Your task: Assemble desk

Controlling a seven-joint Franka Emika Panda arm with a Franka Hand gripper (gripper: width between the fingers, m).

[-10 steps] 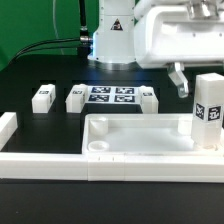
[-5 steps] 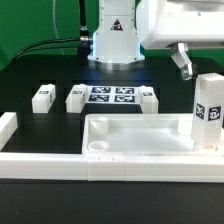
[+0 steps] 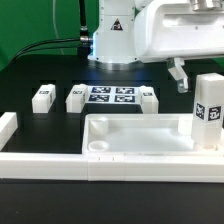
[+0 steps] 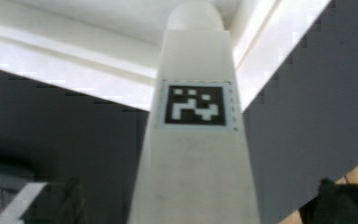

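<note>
A black worktop (image 3: 40, 130) is recorded before a green backdrop. The white tabletop (image 3: 135, 140) is laid sockets-up at the front edge against the border rails (image 3: 40, 162), a placing judged to stop it sliding while legs are fitted. One leg (image 3: 208, 110) is found upright at the tabletop's end on the exterior view's right, apparently seated in a corner socket, and the gripper (image 3: 180, 78) is held above and behind it, jaws spread and gripping nothing. Loose legs (image 3: 76, 98) are noted lying flat beside the marker board (image 3: 112, 96) toward the back edge, with nothing seen obstructing them.
</note>
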